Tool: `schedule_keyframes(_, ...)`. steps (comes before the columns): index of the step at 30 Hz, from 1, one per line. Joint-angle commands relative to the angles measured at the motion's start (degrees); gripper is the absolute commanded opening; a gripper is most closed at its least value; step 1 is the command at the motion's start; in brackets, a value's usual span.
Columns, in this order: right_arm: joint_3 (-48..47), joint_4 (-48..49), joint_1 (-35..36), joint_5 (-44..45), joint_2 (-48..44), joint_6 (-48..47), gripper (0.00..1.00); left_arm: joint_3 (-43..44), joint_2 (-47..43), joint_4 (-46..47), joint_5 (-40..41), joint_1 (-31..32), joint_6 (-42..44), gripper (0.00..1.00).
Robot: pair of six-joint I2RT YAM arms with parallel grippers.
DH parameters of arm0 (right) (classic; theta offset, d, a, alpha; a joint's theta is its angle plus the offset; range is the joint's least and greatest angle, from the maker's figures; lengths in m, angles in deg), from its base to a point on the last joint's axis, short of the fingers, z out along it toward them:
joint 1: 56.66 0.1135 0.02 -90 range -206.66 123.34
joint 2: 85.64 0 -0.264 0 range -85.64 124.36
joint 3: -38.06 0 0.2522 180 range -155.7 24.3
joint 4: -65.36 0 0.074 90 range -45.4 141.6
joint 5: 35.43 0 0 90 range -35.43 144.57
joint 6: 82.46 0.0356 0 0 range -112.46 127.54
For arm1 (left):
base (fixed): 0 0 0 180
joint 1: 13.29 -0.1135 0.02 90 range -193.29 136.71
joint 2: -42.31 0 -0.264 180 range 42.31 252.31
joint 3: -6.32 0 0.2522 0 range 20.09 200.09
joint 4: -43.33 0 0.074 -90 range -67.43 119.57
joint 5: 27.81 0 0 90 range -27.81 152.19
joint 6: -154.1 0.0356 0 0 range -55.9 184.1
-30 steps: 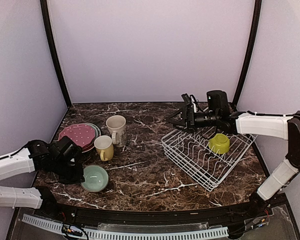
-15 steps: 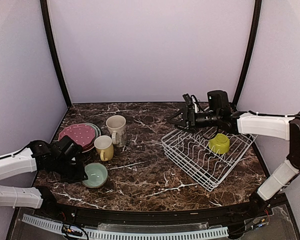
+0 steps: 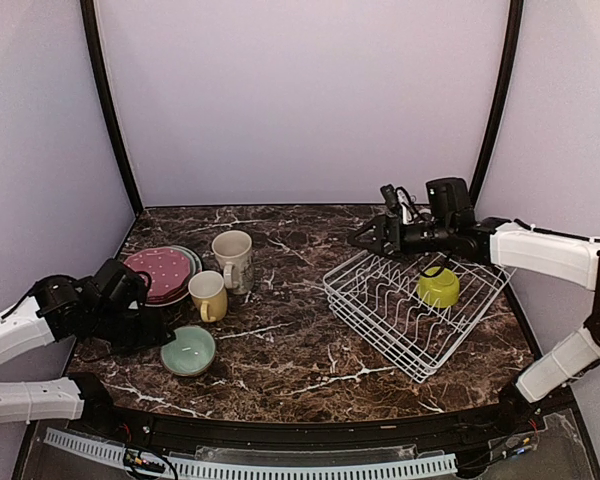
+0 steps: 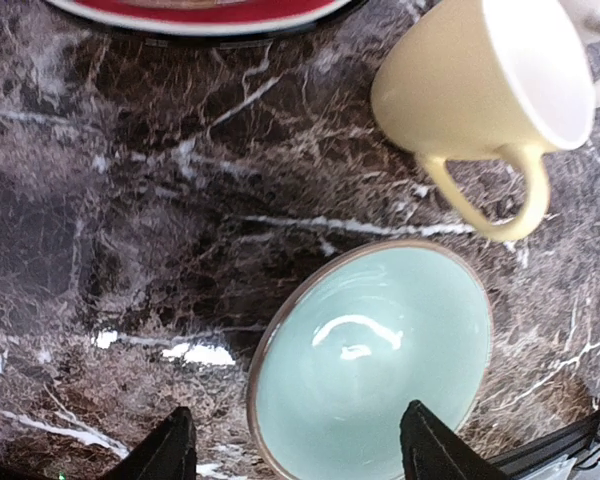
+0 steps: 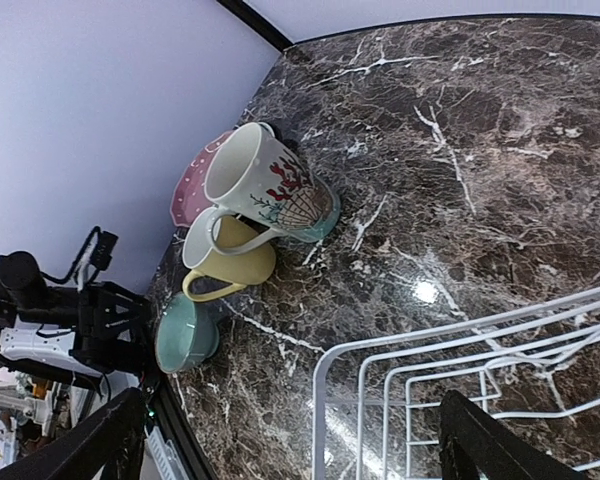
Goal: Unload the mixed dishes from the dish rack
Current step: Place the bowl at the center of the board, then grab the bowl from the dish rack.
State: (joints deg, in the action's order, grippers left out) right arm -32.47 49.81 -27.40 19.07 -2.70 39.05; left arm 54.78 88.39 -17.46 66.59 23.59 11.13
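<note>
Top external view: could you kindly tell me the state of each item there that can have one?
dish rack: one dish left inside.
lime-green bowl: sitting in the rack, mouth down.
pale mint bowl: upright on the table, empty.
yellow mug: upright on the table.
cream mug: upright on the table.
plates: stacked on the table.
left claw: open, raised clear above the pale mint bowl's rim.
right claw: open, empty.
</note>
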Motion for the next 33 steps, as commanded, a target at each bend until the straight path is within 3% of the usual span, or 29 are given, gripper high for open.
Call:
schedule_keyframes(1,-1.2,-5.8,-1.2,6.1,-3.4,-4.2,0.99,5.5,-3.9,-3.7,5.3,-0.2,2.5,0.71)
schedule_keyframes(8,-0.8,-12.8,-2.2,13.2,-7.8,-7.7,0.99,13.3,-8.4,-2.1,11.9,-0.2,10.2,0.74)
schedule_keyframes(15,-1.0,-18.0,-2.8,19.2,-10.8,-9.8,0.99,19.7,-5.1,10.0,13.3,-0.2,23.5,0.76)
schedule_keyframes(24,-4.4,-27.6,-3.5,30.6,-11.3,-11.1,0.99,30.9,12.4,30.0,4.0,-0.3,36.6,0.79)
schedule_keyframes(29,-8.0,-35.3,-4.1,40.3,-8.0,-11.0,0.99,41.4,24.1,32.7,-3.1,-0.2,40.3,0.8)
schedule_keyframes(33,-10.1,-40.6,-4.1,45.0,-5.0,-10.6,0.99,42.7,28.8,34.3,-6.6,-0.2,42.2,0.79)
